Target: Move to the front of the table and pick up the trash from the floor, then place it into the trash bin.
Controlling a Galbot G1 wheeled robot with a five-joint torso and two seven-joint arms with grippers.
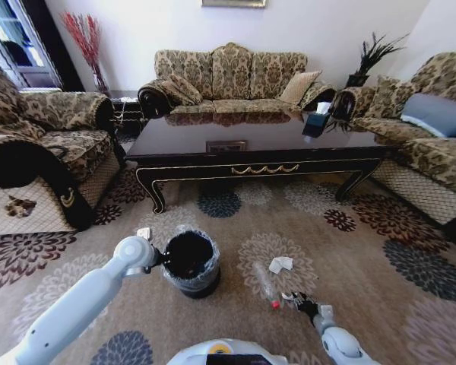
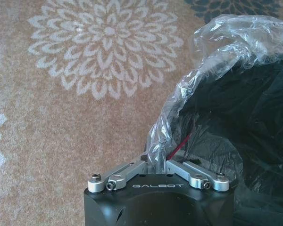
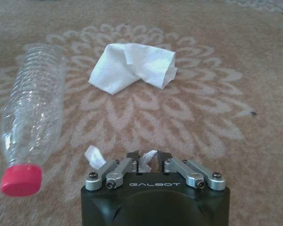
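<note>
The trash bin (image 1: pixel 190 262), black with a clear liner, stands on the patterned floor (image 1: pixel 349 251) in front of the dark table (image 1: pixel 190 137). My left gripper (image 1: pixel 158 258) is at the bin's left rim. In the left wrist view the left gripper (image 2: pixel 155 159) is shut on the liner's folded edge (image 2: pixel 212 52). Right of the bin lies the trash: a crumpled white paper (image 1: pixel 280 264) (image 3: pixel 132 66) and a clear plastic bottle (image 1: pixel 264 281) (image 3: pixel 33 108) with a red cap (image 3: pixel 21 180). My right gripper (image 1: pixel 298 301) (image 3: pixel 147 156) is low over the carpet, shut on a small white paper scrap (image 3: pixel 148 159).
Patterned sofas stand on the left (image 1: pixel 38 152), at the back (image 1: pixel 228 76) and on the right (image 1: pixel 425 129). A dark box (image 1: pixel 316 122) sits on the table's right end. Open carpet lies between the table and me.
</note>
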